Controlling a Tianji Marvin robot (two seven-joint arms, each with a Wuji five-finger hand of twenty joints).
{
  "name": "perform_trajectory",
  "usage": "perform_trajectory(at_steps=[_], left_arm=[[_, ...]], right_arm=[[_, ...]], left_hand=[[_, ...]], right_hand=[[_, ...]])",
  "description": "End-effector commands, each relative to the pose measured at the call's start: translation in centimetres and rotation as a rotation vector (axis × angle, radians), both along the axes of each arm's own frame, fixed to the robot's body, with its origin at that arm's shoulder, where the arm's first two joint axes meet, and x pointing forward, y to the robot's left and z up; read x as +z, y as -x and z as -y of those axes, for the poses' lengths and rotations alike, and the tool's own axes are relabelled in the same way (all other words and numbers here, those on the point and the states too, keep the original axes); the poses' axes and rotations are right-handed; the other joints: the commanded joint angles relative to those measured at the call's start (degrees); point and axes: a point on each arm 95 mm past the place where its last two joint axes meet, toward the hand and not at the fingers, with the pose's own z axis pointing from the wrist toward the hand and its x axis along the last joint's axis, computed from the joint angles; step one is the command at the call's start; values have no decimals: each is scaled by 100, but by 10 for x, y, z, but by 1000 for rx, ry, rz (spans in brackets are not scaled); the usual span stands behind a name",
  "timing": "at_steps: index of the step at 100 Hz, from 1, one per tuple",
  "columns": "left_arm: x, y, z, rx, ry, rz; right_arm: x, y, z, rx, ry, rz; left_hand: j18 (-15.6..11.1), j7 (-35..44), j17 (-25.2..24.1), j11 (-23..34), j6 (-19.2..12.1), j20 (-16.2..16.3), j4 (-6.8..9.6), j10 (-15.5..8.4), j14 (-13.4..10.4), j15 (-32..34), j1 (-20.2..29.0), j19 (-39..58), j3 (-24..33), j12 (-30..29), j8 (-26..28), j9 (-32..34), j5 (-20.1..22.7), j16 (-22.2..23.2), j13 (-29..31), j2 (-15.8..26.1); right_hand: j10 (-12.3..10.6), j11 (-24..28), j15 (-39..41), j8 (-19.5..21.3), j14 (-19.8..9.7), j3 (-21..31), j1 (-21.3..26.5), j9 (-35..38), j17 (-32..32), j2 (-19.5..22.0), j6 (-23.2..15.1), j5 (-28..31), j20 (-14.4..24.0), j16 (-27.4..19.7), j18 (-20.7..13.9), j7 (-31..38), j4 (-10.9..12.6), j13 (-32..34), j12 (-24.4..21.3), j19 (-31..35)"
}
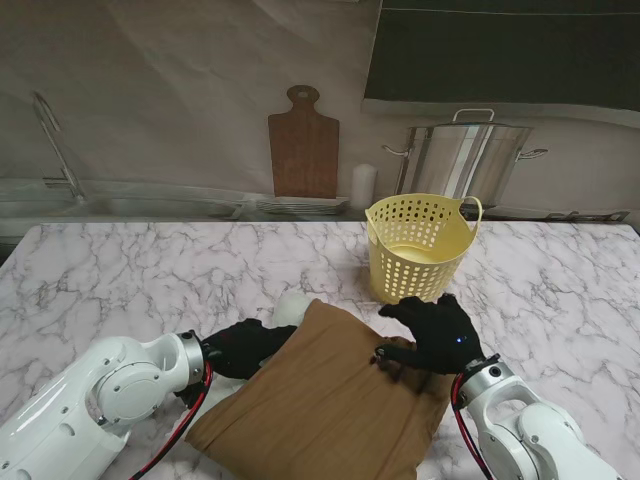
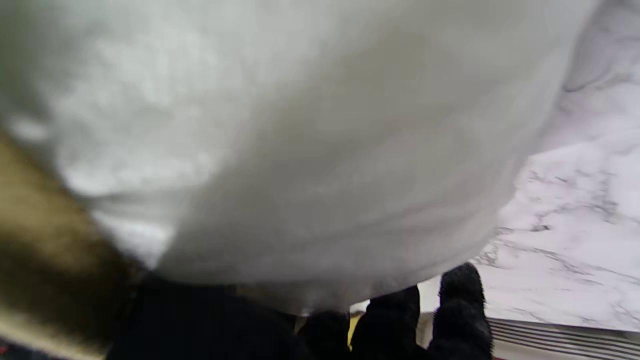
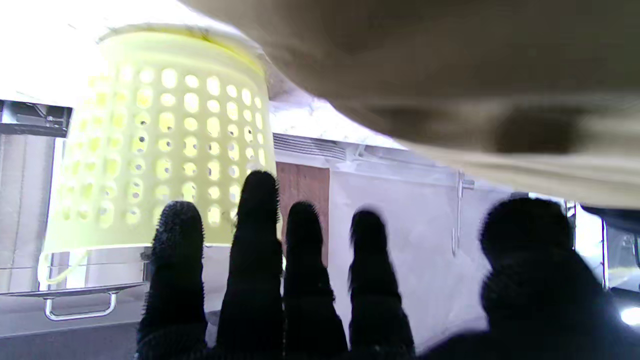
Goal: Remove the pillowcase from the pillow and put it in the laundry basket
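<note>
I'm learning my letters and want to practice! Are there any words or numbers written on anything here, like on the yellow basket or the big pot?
None: no words, numbers or signs can be read in any view.
The yellow basket shows only holes.
The steel pot and the wooden cutting board look plain.
The brown pillowcase has no visible tag or print.

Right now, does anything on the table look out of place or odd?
Only the pillow: a white corner sticks out of the brown pillowcase near the left hand, so the case is partly off. The laundry basket stands upright, nothing spilled.
</note>
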Motion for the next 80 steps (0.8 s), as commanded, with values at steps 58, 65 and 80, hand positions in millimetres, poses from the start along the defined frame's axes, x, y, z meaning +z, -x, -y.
perform_trajectory(at_steps=[58, 65, 80], left_arm=[[-32, -7, 1, -34, -169, -100], [-34, -8, -1, -33, -189, -112], [-40, -9, -4, -31, -234, -141]], right_arm=[[-44, 14, -48, 72, 132, -205], [-44, 18, -36, 81, 186, -205], [-47, 28, -11, 59, 315, -165]], left_hand=[[93, 1, -34, 76, -108, 20, 38, -16, -54, 161, 128, 1663, 40, 64, 100, -22, 114, 158, 121, -377], [87, -4, -38, 72, -122, 12, 42, -23, -58, 152, 121, 1648, 47, 61, 100, -34, 117, 153, 110, -419], [88, -7, -41, 71, -137, 2, 45, -32, -64, 143, 108, 1623, 59, 56, 101, -49, 128, 146, 104, -461]], right_hand=[[-1105, 1662, 2995, 124, -695, 2882, 2557, 2688, 355, -1563, -1778, 2557, 318, 1577, 460, 2881, -478, 2056, 2398, -13], [-1153, 1606, 3013, 850, -690, 3092, 2611, 2649, 324, -1572, -1871, 2856, 284, 1573, 455, 2896, -592, 1967, 2603, -71], [-1236, 1575, 2950, 1821, -701, 3281, 2707, 2558, 296, -1535, -1991, 3073, 260, 1622, 455, 3072, -746, 1898, 2790, -140]])
